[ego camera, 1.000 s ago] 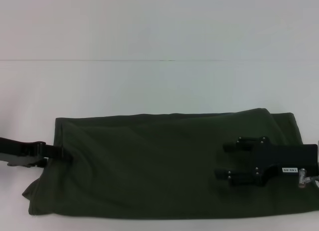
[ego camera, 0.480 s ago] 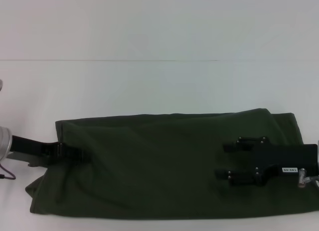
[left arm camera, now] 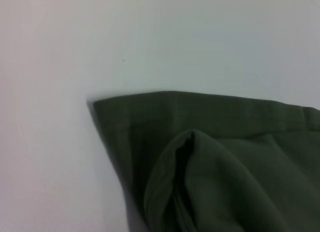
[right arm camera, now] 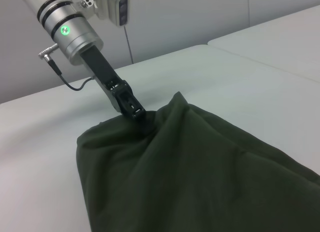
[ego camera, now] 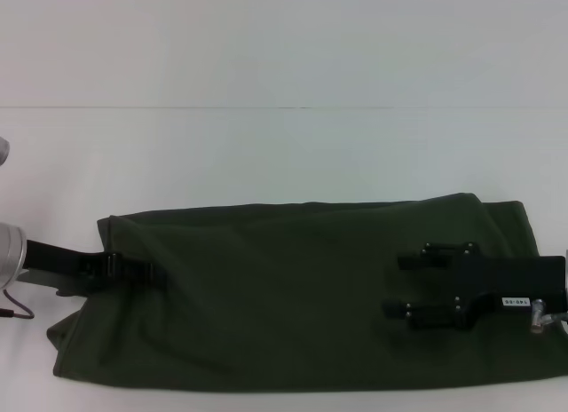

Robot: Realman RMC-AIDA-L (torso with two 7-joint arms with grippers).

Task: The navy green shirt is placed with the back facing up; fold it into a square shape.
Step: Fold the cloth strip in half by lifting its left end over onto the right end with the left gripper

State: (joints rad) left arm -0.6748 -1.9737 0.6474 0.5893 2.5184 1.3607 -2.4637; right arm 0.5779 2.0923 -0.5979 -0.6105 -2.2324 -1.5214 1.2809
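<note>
The large dark olive-green cloth shirt (ego camera: pixel 302 292) lies on the white table (ego camera: pixel 284 154), folded into a long horizontal band, plain side up, no lettering visible. It spans from near the robot's left side to the right edge of the head view, on the near part of the table. Surface is lightly wrinkled; the far edge runs roughly straight, and the near-left corner sags outward.

The left gripper (ego camera: pixel 142 272) is at the shirt's left end, reaching in from the left with its black fingers over the cloth edge. In the right wrist view the same gripper (right arm camera: pixel 136 112) comes down at an angle from a silver wrist with a green light, and its tip is buried in a raised peak of fabric (right arm camera: pixel 172 104). The cloth is bunched and lifted around it, so it looks closed on the shirt's edge, pinching a fold. The left wrist view shows only a shirt corner (left arm camera: pixel 150 122) flat on the table, with a rolled fold (left arm camera: pixel 185 157) of fabric over it; no fingers visible there.

The right gripper (ego camera: pixel 399 286) sits over the shirt's right portion, low over or on the cloth; contact can't be confirmed. Its two black fingers (ego camera: pixel 417 261) point toward the robot's left, parallel and spread apart, with nothing between them.
</note>
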